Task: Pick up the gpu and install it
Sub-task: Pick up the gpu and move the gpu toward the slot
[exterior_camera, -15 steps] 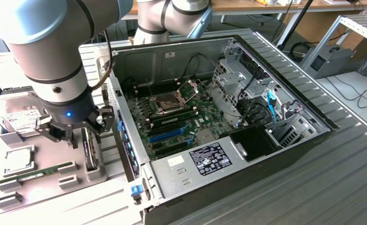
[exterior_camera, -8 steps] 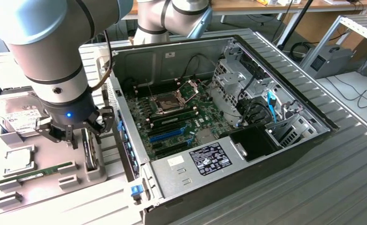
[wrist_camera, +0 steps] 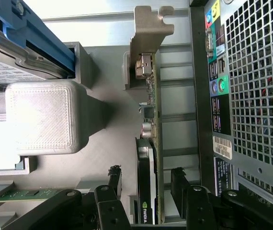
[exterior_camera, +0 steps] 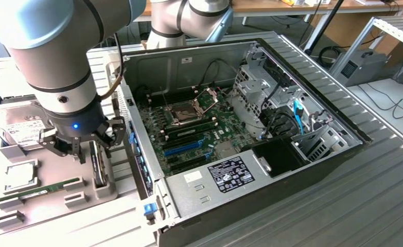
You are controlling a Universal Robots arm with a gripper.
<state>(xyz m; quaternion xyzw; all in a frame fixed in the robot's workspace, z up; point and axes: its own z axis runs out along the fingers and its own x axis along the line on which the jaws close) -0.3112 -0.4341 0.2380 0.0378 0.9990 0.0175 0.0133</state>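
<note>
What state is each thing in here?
end effector: open, fingers either side of the gpu, not touching.
gpu: standing on edge in the parts tray, not lifted.
computer case: side open, interior exposed.
memory stick: standing on edge in holders in the tray.
hard drive: resting in the tray.

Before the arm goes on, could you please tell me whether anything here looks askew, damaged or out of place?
Nothing stands out. The gpu stands upright on edge in its grey holder, the open gripper straddles it squarely, and the open computer case shows no visible damage.
</note>
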